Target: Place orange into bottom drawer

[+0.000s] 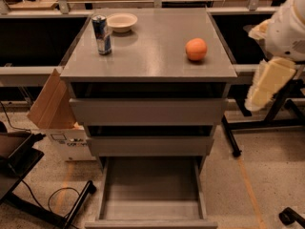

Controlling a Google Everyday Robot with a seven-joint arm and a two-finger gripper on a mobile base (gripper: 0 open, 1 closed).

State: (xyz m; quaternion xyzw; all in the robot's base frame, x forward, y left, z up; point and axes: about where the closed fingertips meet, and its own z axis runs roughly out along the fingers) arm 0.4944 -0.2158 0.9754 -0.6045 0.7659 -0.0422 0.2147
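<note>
**A:** Grey metal cabinet (152, 63) in the middle of the camera view, seen from above and in front. Where does the orange sit?

**B:** The orange (196, 49) rests on the cabinet's flat top, toward the right edge and about halfway back. Nothing touches it.

**A:** And the bottom drawer?

**B:** The bottom drawer (150, 190) is pulled out toward the camera, the lowest of three. Its flat floor shows in full, with low walls on either side and a plain front at the near edge. Above it, the middle drawer front (150, 146) and the top drawer front (147, 111) sit further back, each with a dark gap over it.

**A:** Where is the gripper?

**B:** The gripper (257, 95) hangs off the cabinet's right side. It is a pale cream piece pointing down and to the left, below the white arm (286, 27). It is past the top's right edge, higher than the orange and well apart from it. It is spread apart.

**A:** What else is on top?

**B:** A blue drink can (101, 35) stands upright near the left edge. A cream bowl (122, 22) is just beside it, behind and to its right.

**A:** And on the floor?

**B:** A cardboard box (50, 106) leans by the cabinet's left side. A black cable (59, 194) loops on the speckled floor to the left of the open drawer.
</note>
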